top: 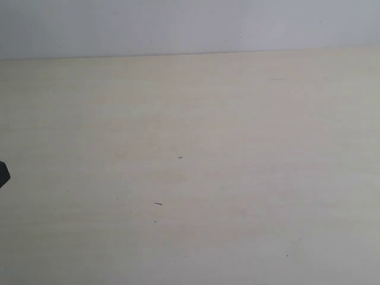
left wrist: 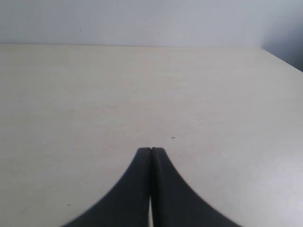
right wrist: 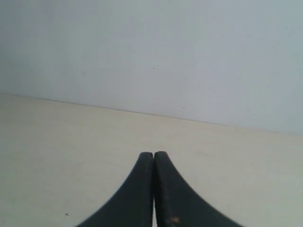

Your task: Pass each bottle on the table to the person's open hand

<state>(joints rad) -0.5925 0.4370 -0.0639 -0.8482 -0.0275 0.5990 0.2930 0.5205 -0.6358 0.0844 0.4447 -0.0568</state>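
Observation:
No bottle and no person's hand shows in any view. The pale beige table (top: 225, 130) fills the exterior view, marked only by tiny dark specks. A black bit of the left arm (top: 3, 174) pokes in at that view's left edge. In the left wrist view my left gripper (left wrist: 151, 149) is shut, its black fingers pressed together over bare tabletop (left wrist: 94, 94), holding nothing. My right gripper (right wrist: 153, 153) is shut too, empty, over the table (right wrist: 57, 156) and facing a pale wall.
A plain grey-white wall (top: 190, 24) runs behind the table's far edge. The table's corner and side edge (left wrist: 279, 56) show in the left wrist view. A small cross mark (top: 180, 157) sits near the table's middle.

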